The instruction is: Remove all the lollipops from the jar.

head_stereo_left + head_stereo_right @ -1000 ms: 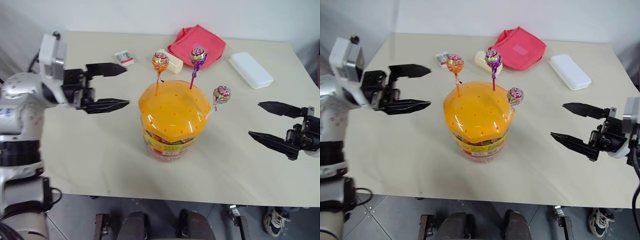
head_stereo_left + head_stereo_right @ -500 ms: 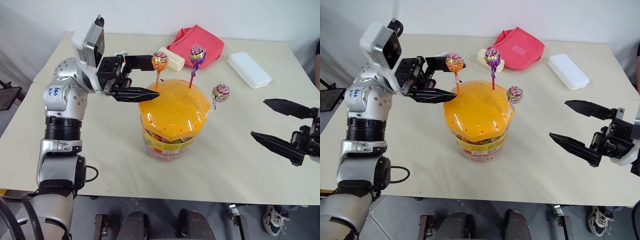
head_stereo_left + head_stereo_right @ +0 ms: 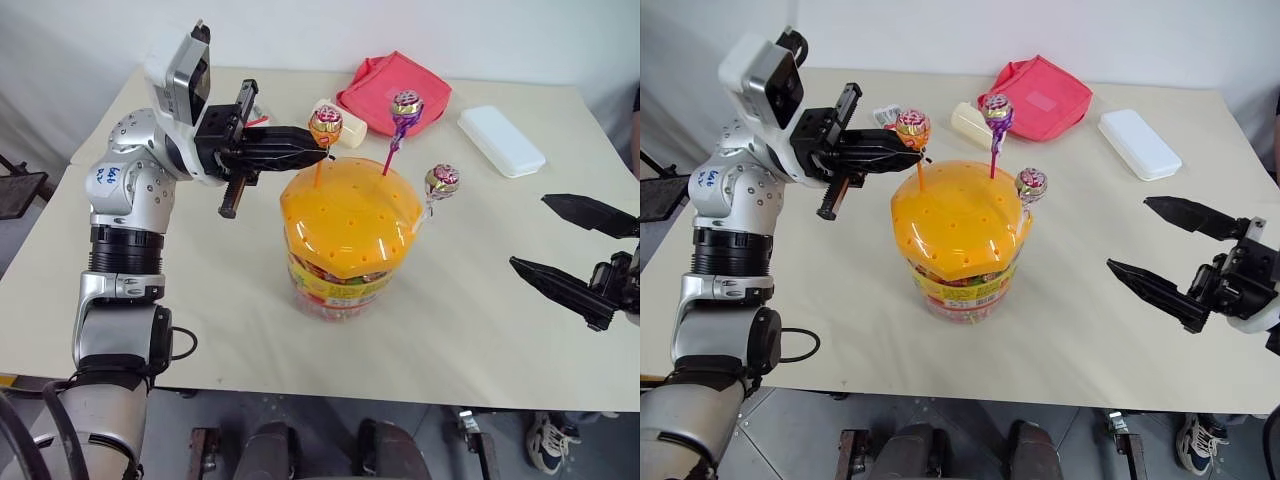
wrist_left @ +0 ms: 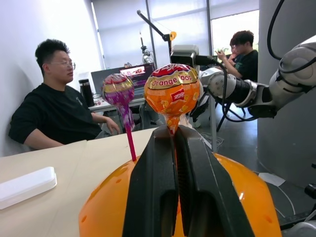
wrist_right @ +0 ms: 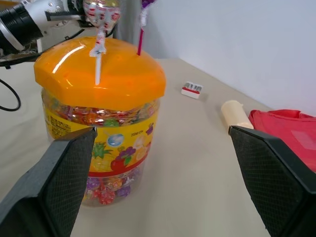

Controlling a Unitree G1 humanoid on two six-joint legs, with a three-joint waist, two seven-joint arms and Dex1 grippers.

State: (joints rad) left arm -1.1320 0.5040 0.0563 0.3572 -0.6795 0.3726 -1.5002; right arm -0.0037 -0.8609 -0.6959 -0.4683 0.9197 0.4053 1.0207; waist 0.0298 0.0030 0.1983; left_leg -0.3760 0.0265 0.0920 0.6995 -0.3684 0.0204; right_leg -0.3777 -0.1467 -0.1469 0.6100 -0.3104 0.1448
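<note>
Left gripper [image 4: 175, 136] now pinched on orange-stick lollipop [image 3: 325, 125], previously spread beside jar [image 3: 345, 235]; first extraction imminent. Right gripper [image 3: 575, 250] spread, idle.

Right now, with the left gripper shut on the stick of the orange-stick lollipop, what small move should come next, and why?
Probably a straight lift. The left gripper is closed on the stick of the orange-stick lollipop, just under the foil head, while the stick's lower end still sits in a hole of the domed orange lid on the clear plastic jar. Pulling along the stick should free it.
</note>
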